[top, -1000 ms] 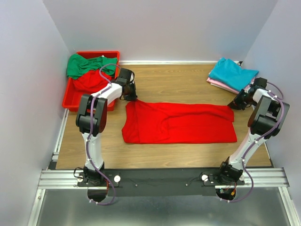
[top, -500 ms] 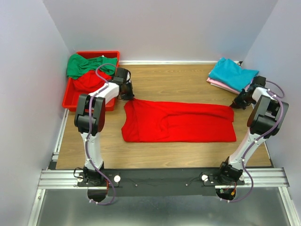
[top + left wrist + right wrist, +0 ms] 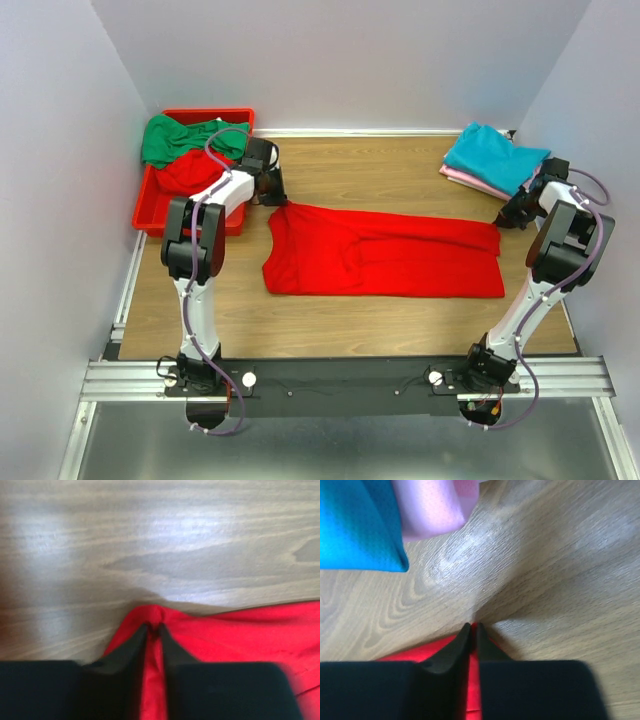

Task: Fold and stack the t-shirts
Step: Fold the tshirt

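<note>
A bright red t-shirt lies stretched flat across the middle of the wooden table. My left gripper is shut on its far left corner; the left wrist view shows red cloth pinched between the black fingers. My right gripper is shut on its far right corner; the right wrist view shows a strip of red cloth between the fingers. A folded teal t-shirt lies on a pink one at the back right. A green t-shirt and another red one lie in the bin.
A red plastic bin stands at the back left by the wall. The teal and pink stack lies just beyond the right gripper. Grey walls close in the table on three sides.
Both grippers have moved a little toward the back of the table, pulling the red t-shirt's far edge with them. The shirt lies further back and flatter than before.
</note>
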Available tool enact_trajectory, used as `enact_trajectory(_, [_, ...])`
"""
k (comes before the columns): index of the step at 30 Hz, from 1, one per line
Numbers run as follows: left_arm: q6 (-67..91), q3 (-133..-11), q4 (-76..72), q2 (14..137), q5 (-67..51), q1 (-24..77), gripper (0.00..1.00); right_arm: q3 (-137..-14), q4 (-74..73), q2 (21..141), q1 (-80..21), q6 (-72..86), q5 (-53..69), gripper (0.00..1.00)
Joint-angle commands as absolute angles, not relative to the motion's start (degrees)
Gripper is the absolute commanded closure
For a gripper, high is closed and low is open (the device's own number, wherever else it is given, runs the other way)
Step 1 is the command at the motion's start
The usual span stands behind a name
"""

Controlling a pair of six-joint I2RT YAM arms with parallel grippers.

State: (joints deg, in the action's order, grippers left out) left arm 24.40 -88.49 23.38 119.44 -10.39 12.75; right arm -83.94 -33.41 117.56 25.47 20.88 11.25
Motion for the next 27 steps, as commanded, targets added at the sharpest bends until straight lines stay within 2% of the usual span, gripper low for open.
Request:
enact_trajectory(1, [22.3,-91.9,24.1,120.0,-10.7,12.2,0.61,-85.6,-34.3,116.4,26.3,20.3,11.1,0.75])
enact_trajectory(2, [22.3,-92.7,24.1,119.8,-10.7,12.3,0.46,-85.6,-34.4,115.1,26.3,20.3,11.0,0.66])
enact_trajectory(3, [22.2,-93.1,24.2,119.6,-10.7,12.4,0.4,-85.6,-34.6,114.4,26.3,20.4,10.4,0.55])
enact_trajectory(5, [21.8,-93.9,24.4,119.2,-10.6,13.0,0.31,-85.3,-34.8,113.2,26.3,20.6,9.8,0.49])
enact_trajectory(8, [21.5,-94.4,24.8,118.6,-10.4,13.9,0.26,-83.8,-35.2,110.3,26.3,21.1,7.8,0.43])
enact_trajectory(12, [21.6,-93.6,24.8,116.7,-8.5,16.3,0.25,-78.8,-35.4,106.7,26.3,21.9,5.0,0.42])
enact_trajectory(19, [21.8,-91.0,25.0,112.1,-3.9,22.0,0.25,-71.5,-35.2,104.7,27.3,22.1,7.4,0.43])
enact_trajectory(27, [20.3,-86.0,25.5,107.4,-1.1,33.8,0.27,-67.4,-35.2,104.2,27.4,21.8,7.2,0.48])
